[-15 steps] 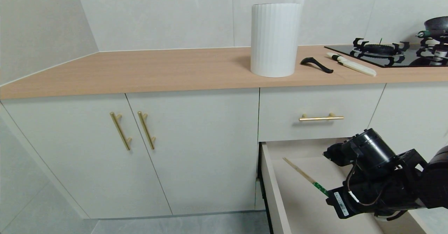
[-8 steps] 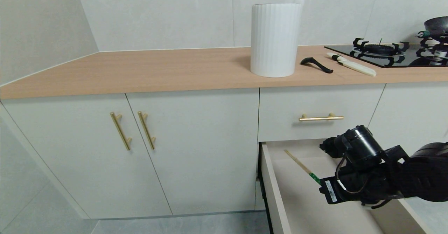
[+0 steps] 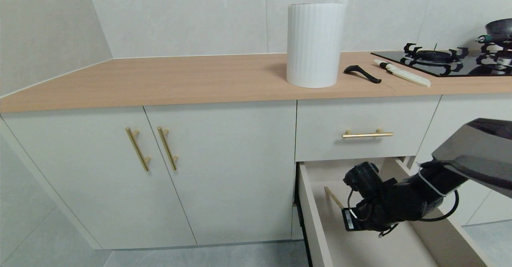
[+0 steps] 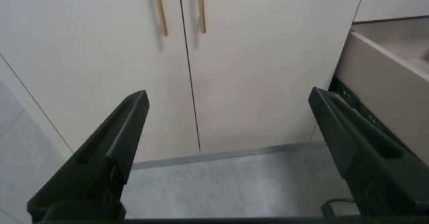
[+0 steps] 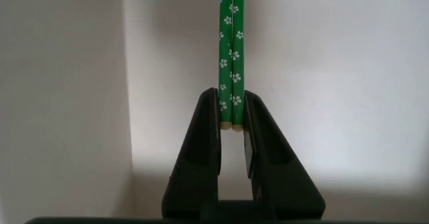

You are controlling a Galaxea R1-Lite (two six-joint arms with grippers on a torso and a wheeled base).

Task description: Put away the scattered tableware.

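A pair of wooden chopsticks with green flowered ends sits clamped between my right gripper's fingers. In the head view that gripper is down inside the open drawer at the lower right, and the bare wooden tips of the chopsticks point toward the drawer's back left. On the counter lie a black-handled utensil and a cream-bladed knife. My left gripper is open, hanging low in front of the cabinet doors above the floor.
A tall white ribbed canister stands on the wooden counter. A gas hob with a pan fills the far right. The closed upper drawer with a gold handle hangs just above the open one.
My right arm has moved left and deeper into the open drawer, carrying the chopsticks lower toward the drawer floor. The counter items have stayed put.
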